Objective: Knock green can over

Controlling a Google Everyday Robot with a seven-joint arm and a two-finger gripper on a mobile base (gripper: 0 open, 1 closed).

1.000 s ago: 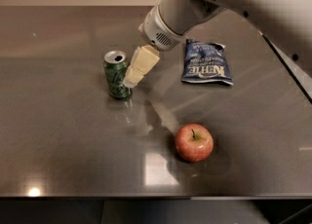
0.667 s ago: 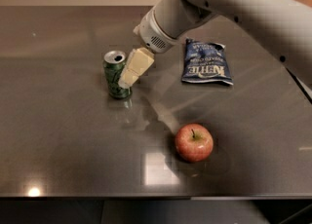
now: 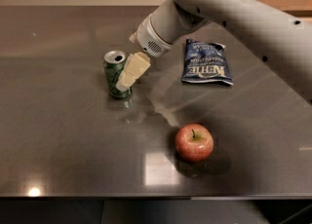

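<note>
The green can [image 3: 114, 73] stands upright on the dark table, left of centre, its silver top with pull tab showing. My gripper [image 3: 127, 78] hangs from the white arm that comes in from the upper right. Its cream fingers [image 3: 131, 70] lie against the can's right side and overlap its body. The can's lower right part is hidden behind them.
A dark blue chip bag [image 3: 206, 62] lies flat to the right of the gripper. A red apple [image 3: 194, 142] sits nearer the front, right of centre. The table's front edge [image 3: 146, 196] runs along the bottom.
The gripper has moved left and down, from beside the can to against its right side. The can still stands upright in the same spot.
</note>
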